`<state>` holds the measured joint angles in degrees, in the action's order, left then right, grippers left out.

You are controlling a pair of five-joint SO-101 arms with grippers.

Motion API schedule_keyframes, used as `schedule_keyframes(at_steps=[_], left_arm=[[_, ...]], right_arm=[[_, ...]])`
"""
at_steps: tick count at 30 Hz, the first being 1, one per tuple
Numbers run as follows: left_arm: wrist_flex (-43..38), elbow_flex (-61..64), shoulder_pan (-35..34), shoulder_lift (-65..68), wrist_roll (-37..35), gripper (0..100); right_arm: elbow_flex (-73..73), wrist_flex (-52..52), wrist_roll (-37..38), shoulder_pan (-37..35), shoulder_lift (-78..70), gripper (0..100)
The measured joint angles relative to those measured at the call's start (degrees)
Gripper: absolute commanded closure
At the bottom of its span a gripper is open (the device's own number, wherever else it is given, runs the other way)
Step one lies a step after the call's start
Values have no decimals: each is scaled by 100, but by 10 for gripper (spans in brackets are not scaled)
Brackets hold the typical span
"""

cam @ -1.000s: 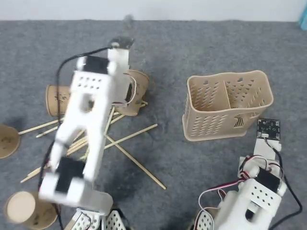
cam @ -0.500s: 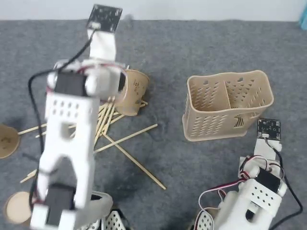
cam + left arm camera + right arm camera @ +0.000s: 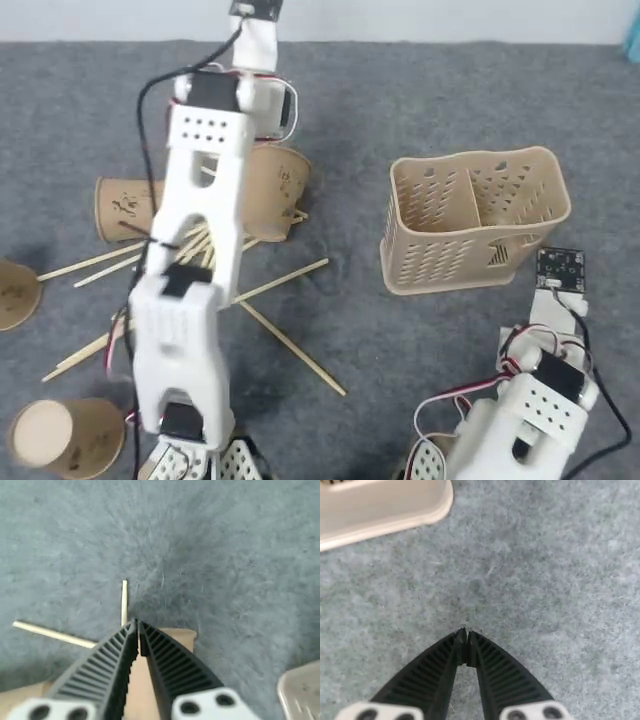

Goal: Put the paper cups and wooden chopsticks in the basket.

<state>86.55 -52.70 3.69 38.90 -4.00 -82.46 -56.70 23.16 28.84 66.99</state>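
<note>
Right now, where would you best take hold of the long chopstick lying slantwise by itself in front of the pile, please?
I'd grip the chopstick near its middle, coming straight down with the jaws across its length. It lies flat on the carpet, and nothing touches that stretch.

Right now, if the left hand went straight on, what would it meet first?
Probably the chopstick just beyond the shut left hand, otherwise the grey carpet. The paper cup lies beneath the hand. Depth is unclear.
</note>
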Motion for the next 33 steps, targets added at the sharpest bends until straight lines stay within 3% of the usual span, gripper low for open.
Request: schedule_keyframes(at_steps=[10, 17, 24, 33], left_arm=[[897, -3270, -79, 2743, 0, 985], [1204, -3798, -167, 3174, 26, 985], [1213, -2848, -475, 2980, 0, 985], [1213, 1187, -378, 281, 369, 985]], right_arm=[[0, 0, 0, -141, 0, 991], [0, 0, 0, -141, 0, 991], [0, 0, 0, -141, 0, 991], [0, 0, 0, -141, 0, 991]])
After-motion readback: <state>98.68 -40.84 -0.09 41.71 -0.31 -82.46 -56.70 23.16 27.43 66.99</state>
